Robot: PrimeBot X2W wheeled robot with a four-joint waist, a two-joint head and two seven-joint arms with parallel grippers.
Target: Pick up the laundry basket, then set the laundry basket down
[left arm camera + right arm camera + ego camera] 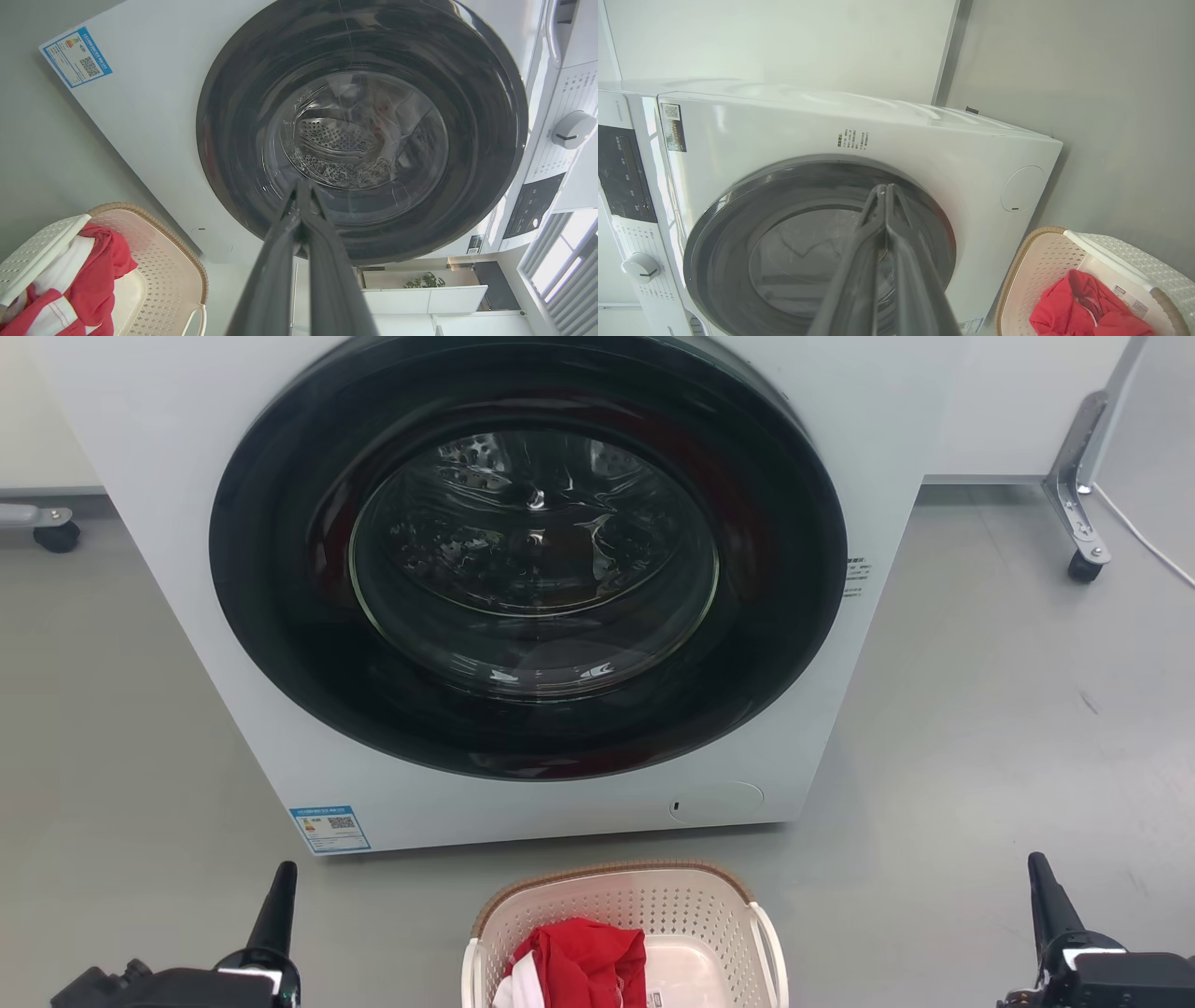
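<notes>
The laundry basket (653,905) is cream-white perforated plastic with a brown rim and white side handles. It sits on the floor at the bottom centre of the head view, in front of the washing machine, with red and white clothes inside. The same laundry basket (154,261) appears lower left in the left wrist view, and the laundry basket (1036,270) lower right in the right wrist view. My left gripper (283,877) stands shut, well left of the basket. My right gripper (1038,868) is shut, well right of it. Both hold nothing.
A white front-loading washing machine (280,737) with a closed dark round door (527,551) stands just behind the basket. Grey floor spreads on both sides. A caster (58,535) sits far left and a metal frame leg with a wheel (1083,560) far right.
</notes>
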